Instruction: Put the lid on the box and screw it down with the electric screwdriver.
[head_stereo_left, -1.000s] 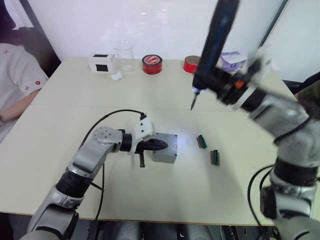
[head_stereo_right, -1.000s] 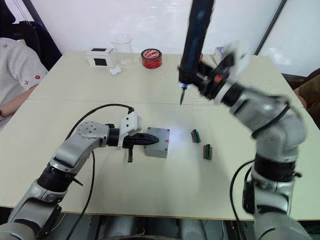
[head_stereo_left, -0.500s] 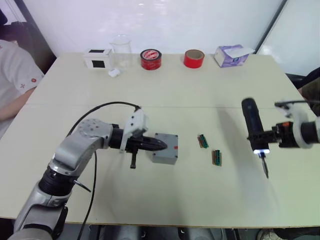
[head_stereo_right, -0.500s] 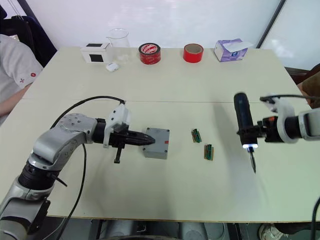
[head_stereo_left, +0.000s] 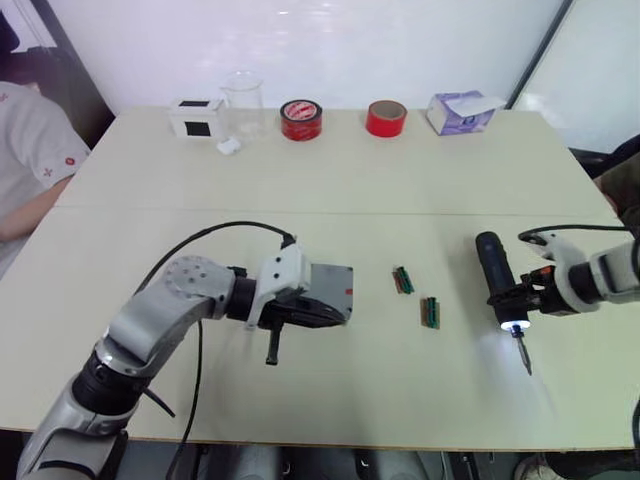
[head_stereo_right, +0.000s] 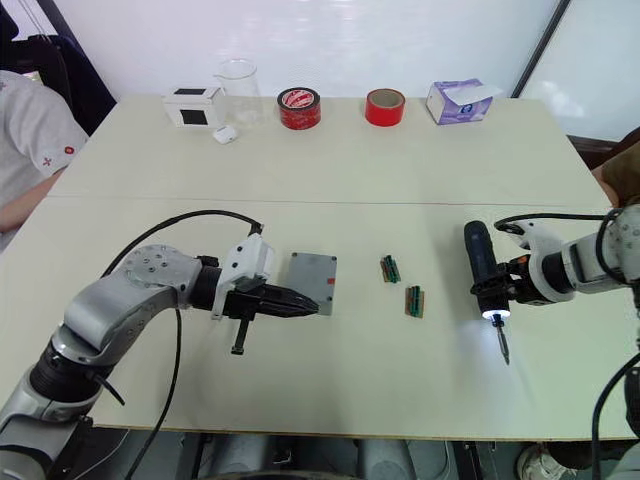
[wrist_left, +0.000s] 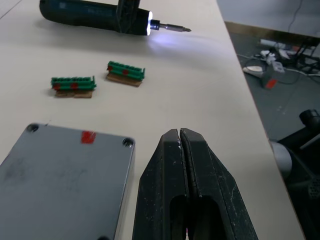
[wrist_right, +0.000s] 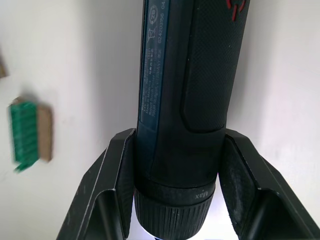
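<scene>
1. Grey plastic is your target: the box (head_stereo_right: 311, 283) sits mid-table with the lid (wrist_left: 60, 170) already seated flat on top, screw recesses visible at its corners and a small red mark near one edge.
2. Your left gripper (head_stereo_right: 303, 303) lies just at the box's 7 o'clock side, fingers pressed fully together and holding nothing; from the wrist view it looks beside the box, not clamping it.
3. Your right gripper (head_stereo_right: 492, 291) is clamped around the electric screwdriver (head_stereo_right: 484, 270), which lies low over the table well out at 3 o'clock from the box, bit (wrist_left: 172, 27) pointing toward the near edge, tip light on.
4. Two small green pieces (head_stereo_right: 403, 285) lie between box and driver.
5. Judging by this, lidding is done and the driver is being set down. Next you need to open the right gripper and leave the driver on the table.
</scene>
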